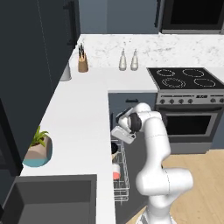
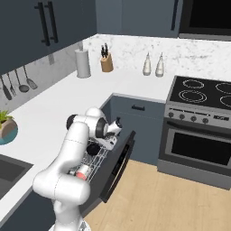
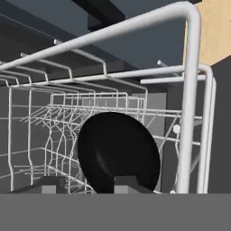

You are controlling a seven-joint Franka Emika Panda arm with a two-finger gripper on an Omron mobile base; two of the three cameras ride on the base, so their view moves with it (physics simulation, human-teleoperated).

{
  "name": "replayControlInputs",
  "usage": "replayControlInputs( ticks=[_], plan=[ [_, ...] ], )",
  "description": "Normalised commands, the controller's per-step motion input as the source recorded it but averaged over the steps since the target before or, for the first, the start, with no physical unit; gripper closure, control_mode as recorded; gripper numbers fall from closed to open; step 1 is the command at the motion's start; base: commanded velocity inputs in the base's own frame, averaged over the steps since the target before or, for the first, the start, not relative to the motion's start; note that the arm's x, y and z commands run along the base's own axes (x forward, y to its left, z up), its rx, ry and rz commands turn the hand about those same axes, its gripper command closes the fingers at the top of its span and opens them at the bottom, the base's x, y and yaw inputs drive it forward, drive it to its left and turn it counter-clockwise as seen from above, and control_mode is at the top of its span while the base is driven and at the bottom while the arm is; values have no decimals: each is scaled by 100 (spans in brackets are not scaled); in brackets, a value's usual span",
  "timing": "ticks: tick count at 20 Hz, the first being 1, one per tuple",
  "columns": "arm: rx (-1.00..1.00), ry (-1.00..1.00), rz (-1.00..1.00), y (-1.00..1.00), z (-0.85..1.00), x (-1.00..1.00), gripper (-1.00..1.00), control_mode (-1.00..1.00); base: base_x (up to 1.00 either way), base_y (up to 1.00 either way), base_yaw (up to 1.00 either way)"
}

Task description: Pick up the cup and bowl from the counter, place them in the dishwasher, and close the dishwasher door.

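Both dishes sit in dishwasher rack: cup toward its front, bowl on edge, straight ahead of gripper. Grip state unclear; door open.

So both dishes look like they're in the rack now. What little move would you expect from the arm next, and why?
Probably a small lift of the gripper up and out of the rack. The black bowl sits inside the wires just beyond the fingertips, the cup lies further along the rack, and the dishwasher door hangs open. The arm must clear the rack before shutting it.
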Motion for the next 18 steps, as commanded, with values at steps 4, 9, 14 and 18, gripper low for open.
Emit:
replayControlInputs(
  ticks=[4, 9, 14, 18],
  plan=[
    [4, -11, 8, -51, 10, -36, -100, -100, 0, 0, 0],
    [2, -36, 0, -11, 14, -94, -100, -100, 0, 0, 0],
    [2, -35, -6, -4, 35, -100, -100, -100, 0, 0, 0],
    [7, -1, -8, -18, 100, -98, -100, -100, 0, 0, 0]
  ],
)
